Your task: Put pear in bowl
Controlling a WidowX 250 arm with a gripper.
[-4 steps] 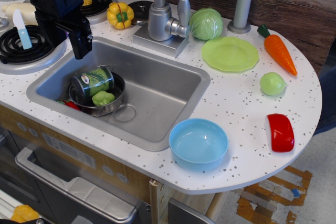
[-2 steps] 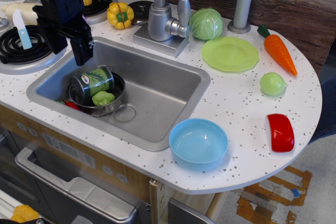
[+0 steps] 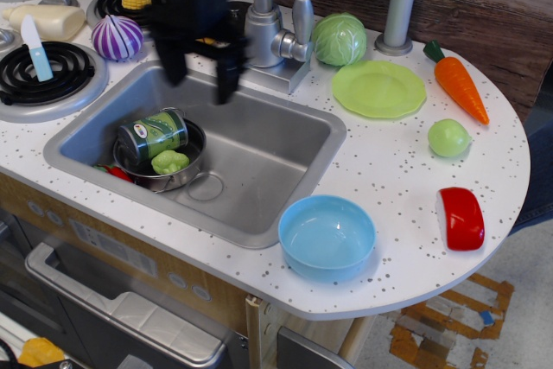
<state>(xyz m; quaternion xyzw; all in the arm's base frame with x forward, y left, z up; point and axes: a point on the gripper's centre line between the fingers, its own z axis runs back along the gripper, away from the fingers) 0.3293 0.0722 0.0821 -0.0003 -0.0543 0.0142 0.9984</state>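
The pear (image 3: 448,137) is a small smooth light-green fruit lying on the speckled counter at the right, between the carrot and the red piece. The light-blue bowl (image 3: 327,235) stands empty at the counter's front edge, right of the sink. My gripper (image 3: 200,75) is blurred by motion above the back left part of the sink, far left of the pear. Its two dark fingers (image 3: 226,80) hang apart with nothing between them.
A steel sink (image 3: 285,140) holds a steel pot (image 3: 185,172) with a green can (image 3: 153,134) and a lumpy green piece (image 3: 169,162). A faucet (image 3: 263,23), cabbage (image 3: 339,39), lime plate (image 3: 378,88), carrot (image 3: 459,84) and red piece (image 3: 462,218) sit around. The stove with an onion (image 3: 117,37) is at left.
My gripper has moved fast to the right, from over the sink's left rim to in front of the faucet. The purple onion and corn are uncovered. Nothing else moved.
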